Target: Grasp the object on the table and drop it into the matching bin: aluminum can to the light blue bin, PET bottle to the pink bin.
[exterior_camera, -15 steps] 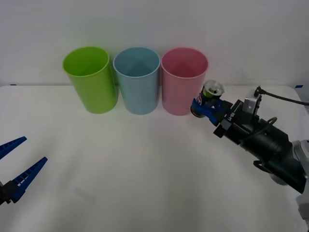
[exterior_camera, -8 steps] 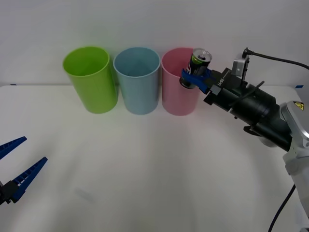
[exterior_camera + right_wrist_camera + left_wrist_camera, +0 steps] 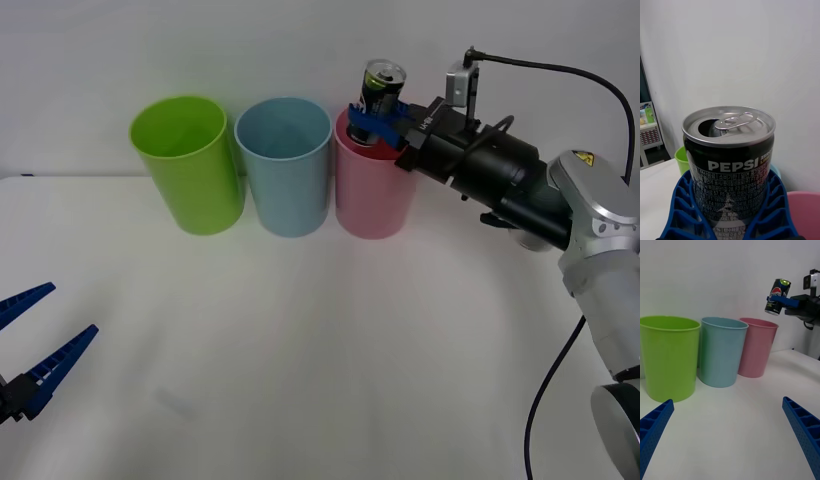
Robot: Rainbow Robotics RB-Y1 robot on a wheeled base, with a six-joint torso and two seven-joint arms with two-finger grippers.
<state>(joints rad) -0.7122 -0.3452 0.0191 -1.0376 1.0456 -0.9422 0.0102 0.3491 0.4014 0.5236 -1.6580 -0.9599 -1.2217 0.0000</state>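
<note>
While the left gripper (image 3: 35,345) rests spread wide at the lower left of the front view, the right gripper (image 3: 372,121) pinches the aluminum can (image 3: 380,88) at upper centre, held in the air above the pink bin (image 3: 374,195), right of the light blue bin (image 3: 284,185) and the lime green bin (image 3: 190,170) on the white table (image 3: 300,360). The right wrist view reads PEPSI lettering and an opened pull-tab lid; the left wrist view shows the can tilted above the pink rim
</note>
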